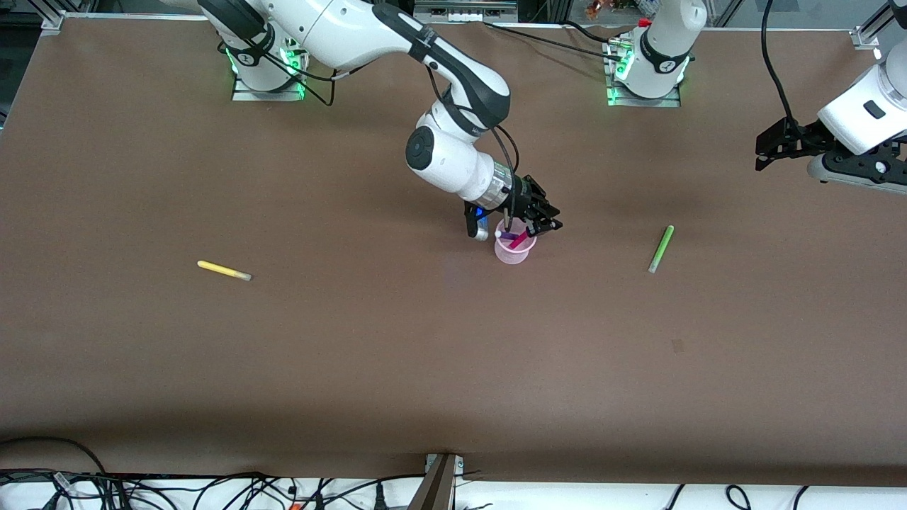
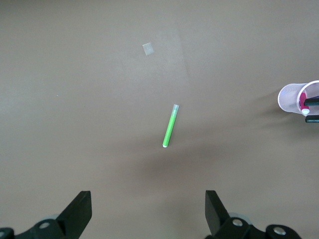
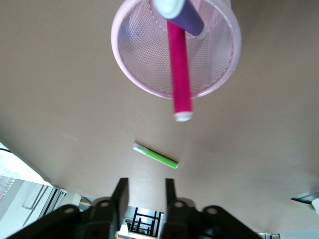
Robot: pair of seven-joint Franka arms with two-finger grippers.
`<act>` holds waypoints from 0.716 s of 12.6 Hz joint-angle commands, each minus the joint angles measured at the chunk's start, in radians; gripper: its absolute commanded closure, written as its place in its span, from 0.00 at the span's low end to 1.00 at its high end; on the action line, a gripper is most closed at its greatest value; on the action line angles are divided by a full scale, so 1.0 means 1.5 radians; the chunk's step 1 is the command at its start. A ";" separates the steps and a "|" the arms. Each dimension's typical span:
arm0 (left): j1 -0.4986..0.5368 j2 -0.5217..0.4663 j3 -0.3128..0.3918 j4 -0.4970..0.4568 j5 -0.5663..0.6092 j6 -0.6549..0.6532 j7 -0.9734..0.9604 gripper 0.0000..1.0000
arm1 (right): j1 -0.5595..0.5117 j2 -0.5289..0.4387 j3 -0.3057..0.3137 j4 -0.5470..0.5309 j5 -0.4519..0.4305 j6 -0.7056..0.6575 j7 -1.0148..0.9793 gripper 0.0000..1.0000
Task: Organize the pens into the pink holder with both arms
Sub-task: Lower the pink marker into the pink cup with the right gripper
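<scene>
Centrally in the front view, the right gripper (image 1: 540,225) hangs just over the pink holder (image 1: 511,252), at the rim's edge toward the left arm's end. Two pens stand inside the cup beneath it: the magenta pen (image 1: 519,239) and the purple pen (image 1: 506,234). Its fingers hold nothing. The green pen (image 1: 661,248) lies on the table (image 1: 425,354) well apart from that gripper, toward the left arm's end; the yellow pen (image 1: 224,270) lies well apart toward the right arm's end. The left gripper (image 1: 772,150) waits in the air over the table's edge at its own end, above the green pen's stretch of table.

From the left wrist view, the left gripper (image 2: 148,211) stands spread wide and empty, with the green pen (image 2: 170,126) on the table ahead of its fingers and the pink holder (image 2: 291,97) farther off at the frame's edge.

From the right wrist view, the right gripper (image 3: 146,196) shows a narrow gap between its fingers, nothing in it. The pink holder (image 3: 134,74) lies ahead, the magenta pen (image 3: 179,74) leaning out over its rim, the purple pen (image 3: 188,17) beside it, the green pen (image 3: 155,155) nearer the fingertips.
</scene>
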 commanded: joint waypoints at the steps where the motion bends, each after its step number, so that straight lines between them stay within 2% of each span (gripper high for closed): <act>1: 0.001 0.006 -0.001 0.013 0.000 -0.004 0.000 0.00 | 0.000 0.011 0.002 0.020 0.015 0.001 -0.005 0.37; 2: 0.001 0.006 -0.001 0.013 0.000 -0.004 0.001 0.00 | 0.000 0.009 0.002 0.020 0.015 0.001 -0.006 0.32; 4: 0.001 0.006 -0.001 0.013 0.000 -0.003 0.001 0.00 | -0.007 0.002 0.001 0.025 0.010 -0.006 -0.009 0.14; 5: 0.001 0.006 -0.001 0.013 0.000 -0.004 0.001 0.00 | -0.016 -0.003 0.001 0.025 0.007 -0.024 -0.024 0.10; 9: 0.001 0.006 -0.001 0.013 0.000 -0.004 0.000 0.00 | -0.091 -0.046 -0.001 0.029 -0.060 -0.196 -0.096 0.01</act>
